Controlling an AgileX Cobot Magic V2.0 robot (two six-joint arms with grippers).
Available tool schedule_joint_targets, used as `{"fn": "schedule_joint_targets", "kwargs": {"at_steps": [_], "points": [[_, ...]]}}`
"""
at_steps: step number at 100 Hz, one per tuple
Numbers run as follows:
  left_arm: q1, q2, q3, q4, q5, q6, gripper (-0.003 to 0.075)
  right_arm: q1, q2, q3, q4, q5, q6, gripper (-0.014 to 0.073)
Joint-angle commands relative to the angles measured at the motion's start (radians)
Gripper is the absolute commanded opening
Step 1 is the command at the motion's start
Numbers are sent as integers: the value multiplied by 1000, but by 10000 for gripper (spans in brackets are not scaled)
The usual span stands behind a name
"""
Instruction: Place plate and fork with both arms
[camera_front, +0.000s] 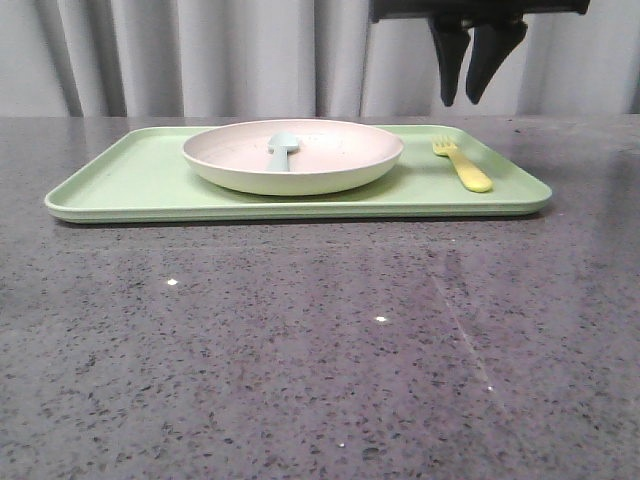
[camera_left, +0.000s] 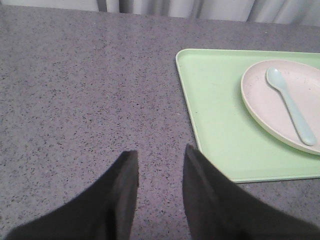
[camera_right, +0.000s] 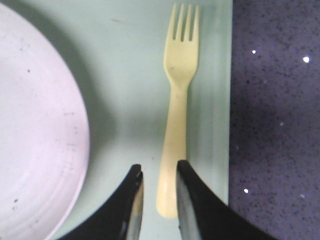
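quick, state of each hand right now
left hand: open, empty, over bare table.
right hand: open, empty, above the fork.

- The tray (camera_front: 140, 180) is flat pale green, one even tone with no pattern.
- The plate (camera_front: 320, 175) is cream with a faint pink cast inside, dotted with a few tiny dark flecks, and pale green-tinted on its outer wall.
- The spoon (camera_left: 292, 107) in the plate is pale blue-grey, plain.
- The fork (camera_right: 177, 100), running out from between the right gripper's (camera_right: 159, 172) fingers, is soft yellow all over, unpatterned.
- Both that gripper and the left gripper (camera_left: 161, 160) are matte black.
- The table (camera_front: 300, 350) is dark grey with fine black and white speckles and a few bright glints.
- The curtain (camera_front: 200, 50) is light grey, shaded in vertical folds.
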Motion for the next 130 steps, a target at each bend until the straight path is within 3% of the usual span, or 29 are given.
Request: {"fn": "schedule_joint_targets", "kwargs": {"at_steps": [1, 38, 70, 86, 122, 130], "points": [[0, -4, -28, -2, -83, -7, 228, 13, -129, 30, -26, 37, -13, 190], [0, -13, -28, -2, -85, -7, 228, 23, -464, 403, -34, -202, -13, 190], [0, -78, 8, 4, -92, -7, 228, 23, -777, 812, -55, -508, -13, 189], [0, -126, 37, 4, -102, -7, 224, 23, -920, 1008, -104, -642, -13, 146], [-1, -203, 94, 8, -107, -7, -22, 23, -1239, 1321, -114, -804, -13, -25], [-1, -221, 109, 8, -107, -7, -20, 23, -1313, 1369, -118, -830, -13, -63]]}}
